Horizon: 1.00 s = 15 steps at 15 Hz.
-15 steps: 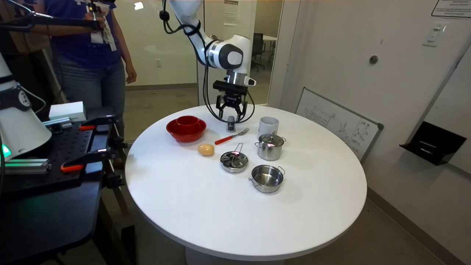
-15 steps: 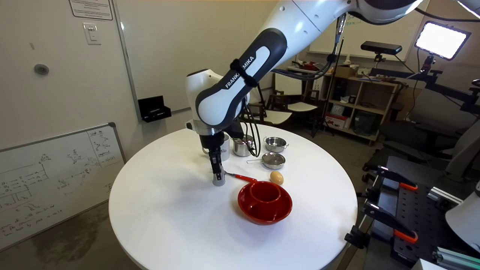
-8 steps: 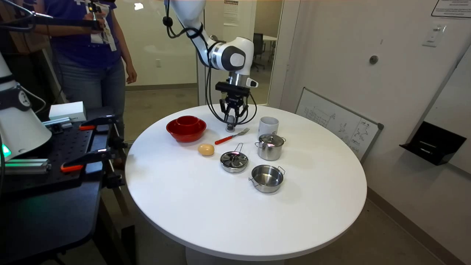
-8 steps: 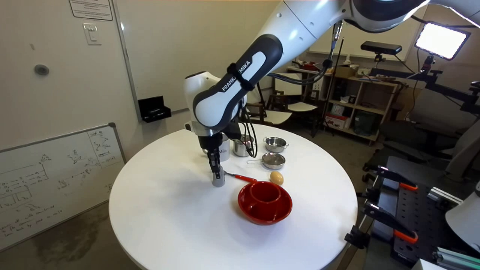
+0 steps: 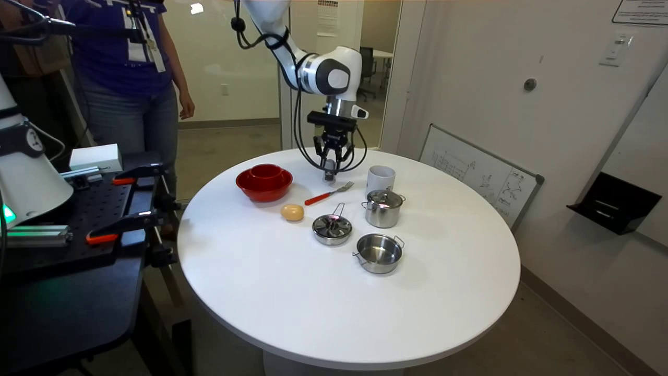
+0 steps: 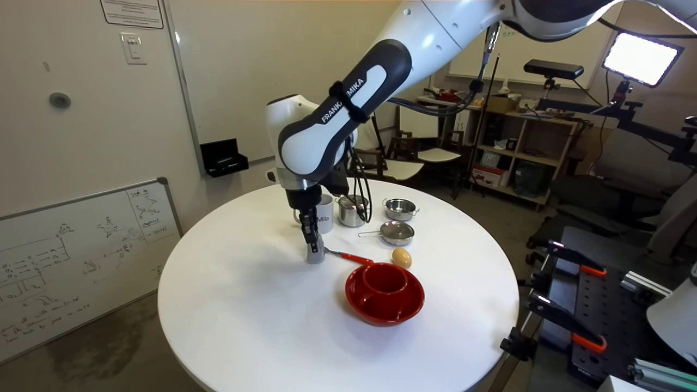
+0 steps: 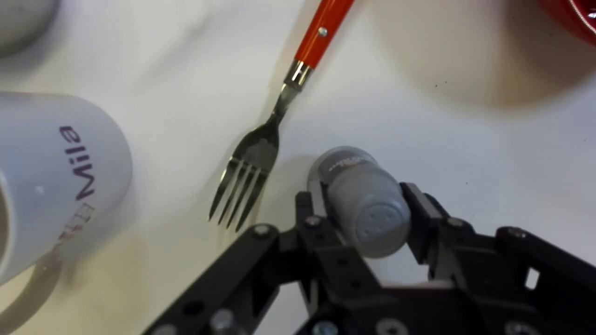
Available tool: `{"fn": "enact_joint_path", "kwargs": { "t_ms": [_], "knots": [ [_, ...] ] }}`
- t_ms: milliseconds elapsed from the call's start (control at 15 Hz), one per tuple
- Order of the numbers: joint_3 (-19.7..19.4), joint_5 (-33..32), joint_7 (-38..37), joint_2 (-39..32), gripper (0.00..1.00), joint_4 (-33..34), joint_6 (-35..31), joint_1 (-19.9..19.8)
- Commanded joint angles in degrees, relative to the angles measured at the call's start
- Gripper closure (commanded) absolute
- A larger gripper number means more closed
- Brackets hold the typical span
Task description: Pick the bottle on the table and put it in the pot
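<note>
The bottle point(image 7: 379, 225) is small and grey, with a dotted round top facing the camera in the wrist view. My gripper point(image 7: 364, 200) is shut on it, one dark finger along each side. In both exterior views the bottle point(image 5: 329, 170) points down from the gripper, about upright; whether its base is just off the table cannot be told for sure. The pot point(image 5: 383, 210), shiny steel with straight sides and what looks like a lid on top, stands to the right of the gripper and nearer the camera in an exterior view. Behind the mug, the pot point(image 6: 352, 212) shows partly.
A fork point(image 7: 260, 146) with a red handle lies close beside the bottle. A white mug point(image 5: 380, 179) stands between gripper and pot. Two shallow steel vessels, a pan point(image 5: 332, 230) and a bowl point(image 5: 380, 254), an egg point(image 5: 292, 212) and a red bowl point(image 6: 384, 296) share the table.
The fingers have come together on the bottle from a wider stance. In the last half second the gripper and bottle have shifted slightly upward in both exterior views.
</note>
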<state>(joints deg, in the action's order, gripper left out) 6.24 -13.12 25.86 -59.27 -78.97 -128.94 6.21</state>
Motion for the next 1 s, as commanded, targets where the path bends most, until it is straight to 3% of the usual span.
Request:
{"fn": "enact_joint_path", "kwargs": {
  "t_ms": [0, 533, 933],
  "knots": [
    [-0.32, -0.39, -2.21, 10.05, 0.84, -9.90, 0.98, -0.27],
    [-6.05, -1.54, -14.43, 28.88, 0.84, -26.61, 6.01, -1.09],
    [-11.31, -4.54, -23.30, 34.44, 0.84, -29.41, 10.94, -2.81]
  ]
}}
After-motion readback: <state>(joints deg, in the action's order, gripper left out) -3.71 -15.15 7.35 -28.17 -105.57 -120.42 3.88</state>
